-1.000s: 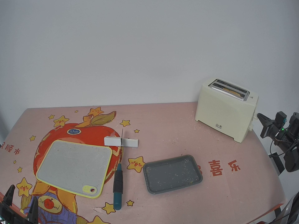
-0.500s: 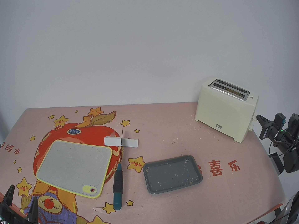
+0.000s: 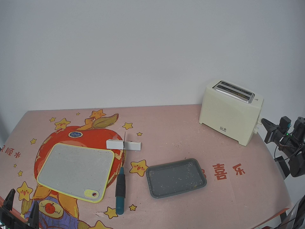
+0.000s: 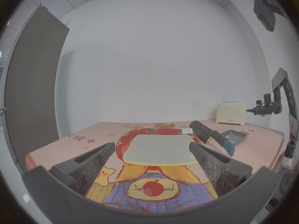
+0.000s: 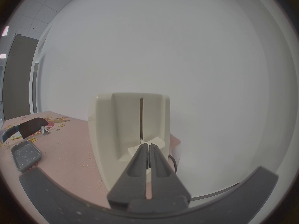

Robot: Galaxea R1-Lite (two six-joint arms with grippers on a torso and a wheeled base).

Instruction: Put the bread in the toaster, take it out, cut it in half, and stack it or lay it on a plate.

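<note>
The left hand (image 4: 152, 147) hangs low off the desk's (image 3: 178, 128) front left corner, its jaws spread wide and holding nothing. Beyond it lies the cutting board (image 3: 76, 170). Just beside the board is the knife (image 3: 120, 190), with its blade set on edge in a small white block (image 3: 123, 144). The grey plate (image 3: 176, 177) sits near the desk's middle front, scattered with crumbs. At the back right stands the toaster (image 3: 230, 115). A tan sliver low in one slot looks like the bread (image 3: 239, 94), already sunk inside. The right hand (image 5: 148, 146) is pinched closed and empty, its tips at the toaster's end face right by the lever (image 5: 157, 139), which sits at the bottom of its track.

My reading is that the step in hand is seating the lever so the bread toasts. To do it well, the push should run straight down the track, and the tips should ride on top of the tab, not against the casing. The toaster is light and close to the desk's right edge, so a sideways shove could slide it. Once the lever latches, the hand should draw back outward. The right hand has free air off the desk's edge, and the toaster's cord trails there. The broad stretch of desk between plate and toaster leaves room to carry the bread across to the board.
</note>
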